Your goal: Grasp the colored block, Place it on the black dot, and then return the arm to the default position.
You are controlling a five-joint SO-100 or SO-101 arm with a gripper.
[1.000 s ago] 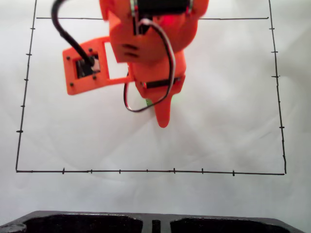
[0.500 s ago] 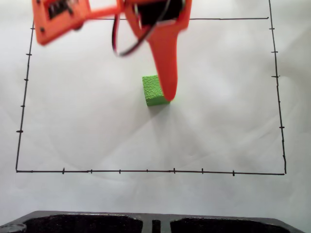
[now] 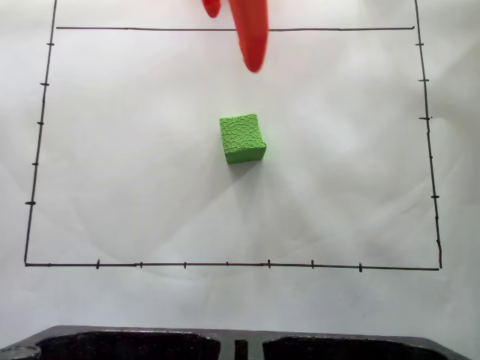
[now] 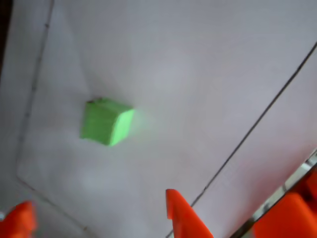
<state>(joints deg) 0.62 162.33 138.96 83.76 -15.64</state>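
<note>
The colored block (image 3: pixel 242 138), a small green cube, rests alone on the white paper near the middle of the drawn rectangle; in the wrist view the block (image 4: pixel 106 122) lies well beyond the fingertips. The black dot is hidden. Of the orange arm, the fixed view shows a tapered finger (image 3: pixel 251 34) hanging in from the top edge, well behind the cube. My gripper (image 3: pixel 234 41) is open and holds nothing. In the wrist view the gripper (image 4: pixel 96 203) has its two orange tips spread wide at the bottom edge.
A thin black border line (image 3: pixel 225 264) with tick marks frames the white paper (image 3: pixel 135 187). A black tray edge (image 3: pixel 150 341) runs along the bottom of the fixed view.
The arm has lifted off the cube and pulled back toward the top edge of the fixed view. The cube stays where it was, now fully uncovered.
</note>
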